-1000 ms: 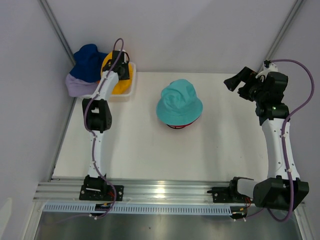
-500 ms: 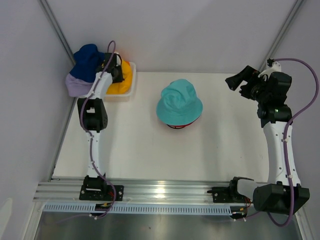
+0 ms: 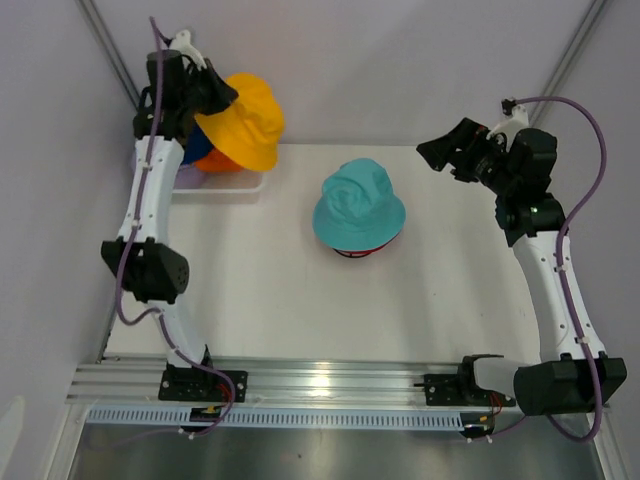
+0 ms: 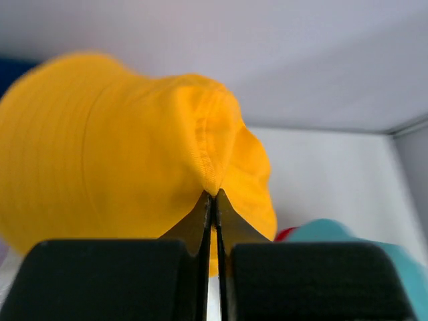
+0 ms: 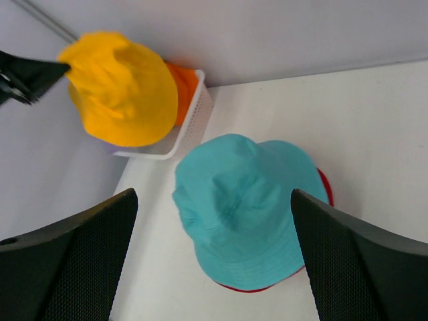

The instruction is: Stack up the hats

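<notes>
Left tool [image 4: 212, 198] – jaws pressed together on a fold of the yellow hat [image 3: 245, 122], which hangs clear of the surface [image 3: 300, 300] above the white basket [image 3: 235, 185] at the far left corner. An orange hat [image 5: 184, 83] lies in that basket. The teal hat [image 3: 358, 205] sits on the red hat [image 3: 358, 252] near the middle of the surface; only a red rim shows beneath it. From the held hat this pair lies to the robot's right and lower down – the carry would run that way, ending with the yellow crown over the teal one. Right tool [image 3: 437, 150] – jaws wide, holding nothing, raised to the right of the pair and facing it.
</notes>
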Motion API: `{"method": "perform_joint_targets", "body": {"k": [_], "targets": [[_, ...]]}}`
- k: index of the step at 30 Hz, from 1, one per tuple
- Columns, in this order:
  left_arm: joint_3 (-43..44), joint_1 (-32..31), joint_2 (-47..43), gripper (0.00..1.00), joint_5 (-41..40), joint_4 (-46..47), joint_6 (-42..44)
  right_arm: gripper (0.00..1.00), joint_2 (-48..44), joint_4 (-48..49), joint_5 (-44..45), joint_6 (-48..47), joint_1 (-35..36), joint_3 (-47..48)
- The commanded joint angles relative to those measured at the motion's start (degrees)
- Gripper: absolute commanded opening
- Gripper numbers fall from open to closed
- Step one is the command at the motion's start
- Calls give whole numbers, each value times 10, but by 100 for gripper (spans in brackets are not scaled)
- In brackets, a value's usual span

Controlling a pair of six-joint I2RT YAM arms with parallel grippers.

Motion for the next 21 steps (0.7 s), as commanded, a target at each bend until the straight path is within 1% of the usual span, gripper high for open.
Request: {"method": "perform_joint_targets", "body": {"k": [1, 2, 3, 5, 6, 10, 11, 15, 17, 19, 21], "targets": [[-32, 1, -97, 1, 122, 91, -133, 100, 13, 54, 3, 20, 34, 31], [-49, 0, -110, 1, 167, 116, -192, 100, 14, 61, 9, 26, 45, 29], [-84, -4, -134, 1, 186, 139, -219, 99, 17, 67, 14, 41, 49, 28], [-107, -21, -154, 1, 221, 199, -281, 100, 20, 88, 22, 56, 54, 19], [-124, -28, -169, 1, 228, 213, -296, 100, 22, 96, 24, 66, 57, 14], [-150, -66, -183, 1, 244, 279, -375, 100, 26, 136, 14, 120, 57, -7], [-154, -74, -183, 1, 246, 315, -407, 100, 26, 139, 17, 125, 58, -10], [-140, -129, -163, 1, 245, 339, -447, 99, 1, 131, 49, 131, 57, -25], [-126, -155, -144, 1, 248, 344, -467, 100, -13, 112, 77, 126, 53, -30], [-127, -171, -135, 1, 257, 371, -483, 99, -34, 82, 104, 124, 46, -31], [-132, -192, -129, 1, 255, 374, -484, 100, -52, 58, 108, 129, 24, -37]]}}
